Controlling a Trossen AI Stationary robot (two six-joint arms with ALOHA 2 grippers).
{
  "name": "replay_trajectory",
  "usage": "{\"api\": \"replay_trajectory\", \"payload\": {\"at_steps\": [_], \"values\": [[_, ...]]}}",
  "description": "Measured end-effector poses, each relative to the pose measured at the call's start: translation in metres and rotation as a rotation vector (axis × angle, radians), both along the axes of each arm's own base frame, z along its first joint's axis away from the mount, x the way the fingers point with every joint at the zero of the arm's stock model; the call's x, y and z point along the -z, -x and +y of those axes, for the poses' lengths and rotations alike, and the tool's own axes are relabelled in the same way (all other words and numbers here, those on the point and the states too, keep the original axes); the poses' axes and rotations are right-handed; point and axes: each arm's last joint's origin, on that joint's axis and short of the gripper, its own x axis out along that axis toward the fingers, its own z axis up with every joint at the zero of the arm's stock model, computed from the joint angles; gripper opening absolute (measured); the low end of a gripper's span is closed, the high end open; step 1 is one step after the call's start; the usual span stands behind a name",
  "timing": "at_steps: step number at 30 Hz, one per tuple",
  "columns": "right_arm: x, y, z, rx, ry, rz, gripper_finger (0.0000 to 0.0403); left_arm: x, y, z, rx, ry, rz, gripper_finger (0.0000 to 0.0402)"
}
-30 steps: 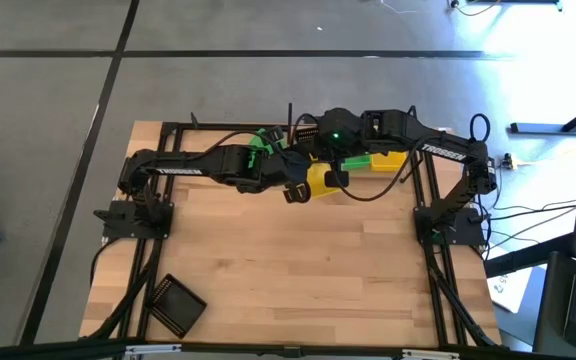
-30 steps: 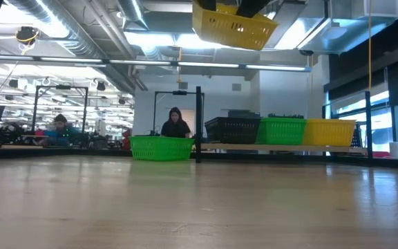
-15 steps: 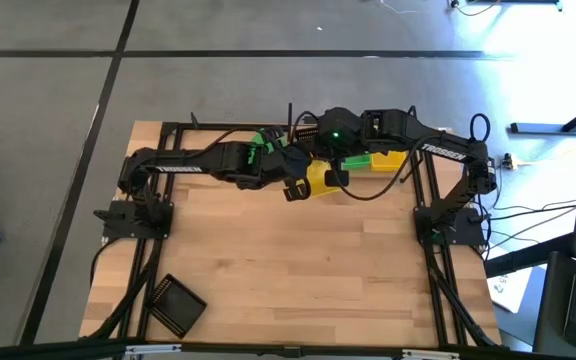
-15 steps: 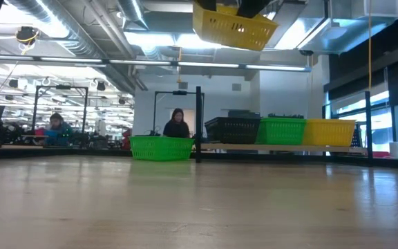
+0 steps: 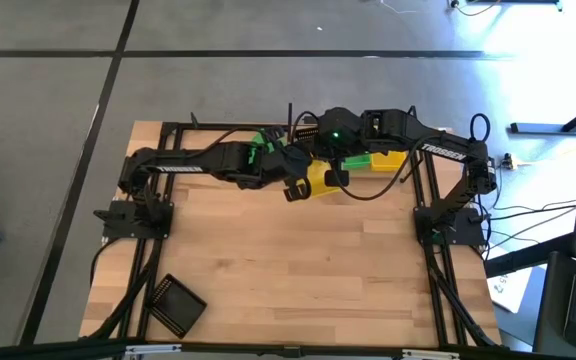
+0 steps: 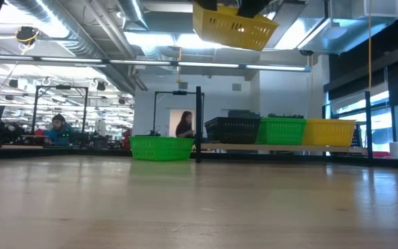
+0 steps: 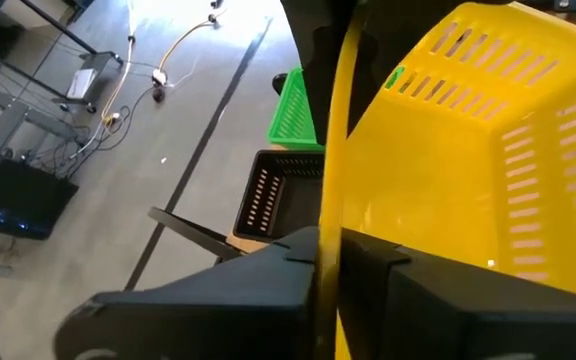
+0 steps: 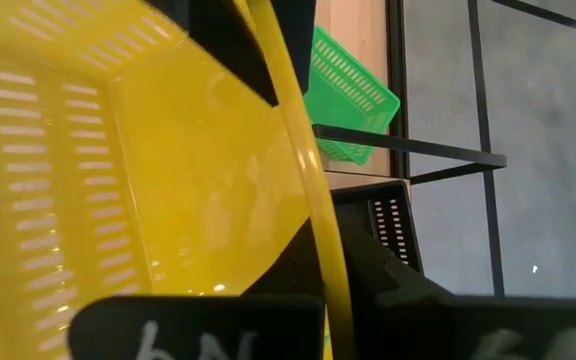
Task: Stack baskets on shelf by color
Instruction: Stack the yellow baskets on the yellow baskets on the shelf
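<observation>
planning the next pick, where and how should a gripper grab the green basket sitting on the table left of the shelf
Pinch the top rim of the green basket from above. It sits upright and open-topped on the table, so a thin rim wall is exposed; a side approach would likely just push it.

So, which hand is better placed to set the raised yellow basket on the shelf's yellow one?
Probably the right hand: both grip the raised basket, but the shelf's yellow basket is over on the right.

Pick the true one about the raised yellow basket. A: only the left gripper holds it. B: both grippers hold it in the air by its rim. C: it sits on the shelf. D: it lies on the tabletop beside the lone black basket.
B: the yellow basket hangs high above the tabletop, and each wrist view shows its rim pinched by the left gripper and the right gripper.
</observation>
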Motion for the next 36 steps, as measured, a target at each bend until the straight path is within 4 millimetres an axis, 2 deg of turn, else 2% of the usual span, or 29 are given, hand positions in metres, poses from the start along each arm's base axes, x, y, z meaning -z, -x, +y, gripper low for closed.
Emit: {"api": "replay_trajectory", "payload": {"at_steps": [9, 20, 28, 36], "values": [[0.0, 0.0, 0.0, 0.006, -0.004, -0.006, 0.0002, 0.001, -0.001, 0.0, 0.001, 0.008, -0.004, 0.0068], [0.0, 0.004, 0.001, 0.029, 0.016, 0.026, 0.0002, 0.0, -0.002, -0.019, 0.071, -0.035, 0.013, 0.007], [0.0, 0.004, 0.0, 0.036, 0.019, 0.03, 0.0002, -0.003, 0.001, -0.033, 0.033, -0.194, 0.06, 0.0068], [0.001, 0.005, 0.0, 0.033, 0.014, 0.046, 0.0002, -0.004, 0.003, -0.05, 0.065, -0.202, 0.049, 0.0067]]}}
